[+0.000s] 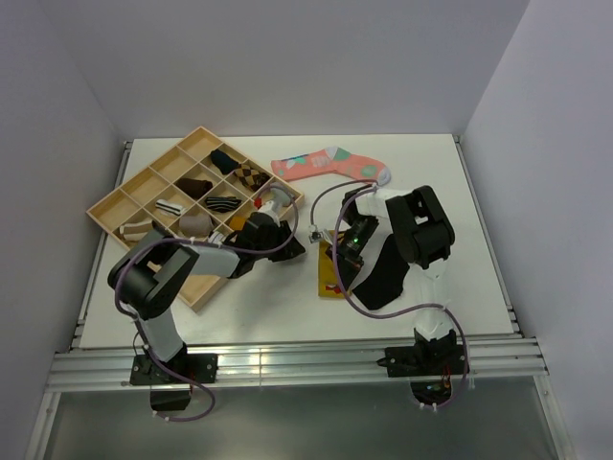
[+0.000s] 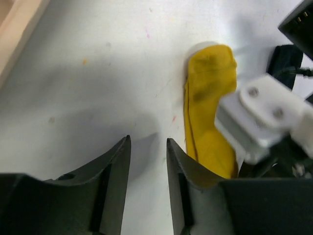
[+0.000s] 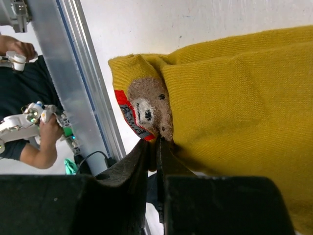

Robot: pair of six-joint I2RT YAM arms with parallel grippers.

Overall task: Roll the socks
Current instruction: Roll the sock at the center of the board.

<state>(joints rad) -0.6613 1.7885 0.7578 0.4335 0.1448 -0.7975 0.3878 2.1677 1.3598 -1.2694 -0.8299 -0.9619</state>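
Left gripper (image 2: 149,142) is seen with its jaws partly parted and nothing between them, held low over bare table (image 2: 88,73). The yellow sock (image 2: 209,98) is found just to the right of it, lying flat on the table. Its long axis runs away from the wrist camera, roughly parallel to the line of the gripper's reach, with the rounded toe at the far end. The right gripper (image 3: 156,149) is closed on that sock's edge at the cuff, just below the small bear patch (image 3: 149,110), so that end is held from the right side. The left gripper is judged the free one. A short sideways shift to the right would be needed before the sock's long edge could be taken. The black sock lies on the table just right of the yellow one.
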